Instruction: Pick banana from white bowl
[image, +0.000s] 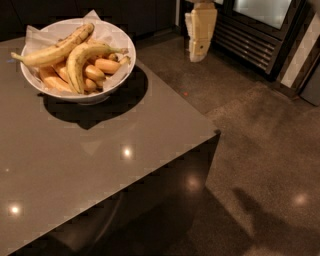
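The white bowl (107, 80), lined with crinkled white paper, stands on the grey table at the far left. In it the strongly curved yellow-green banana (79, 57) lies on top, its stem pointing right. A longer, straighter brown-flecked banana (55, 47) lies across the bowl behind it, and short orange bananas (106, 65) sit underneath. My gripper (199, 34) hangs at the top of the view, to the right of the bowl and beyond the table's far edge, above the floor. It holds nothing.
The grey table (100, 165) fills the left half, its corner at the middle right. Dark floor (260, 150) lies to the right. A dark cabinet with slatted vents (250, 40) stands at the back right, close behind the gripper.
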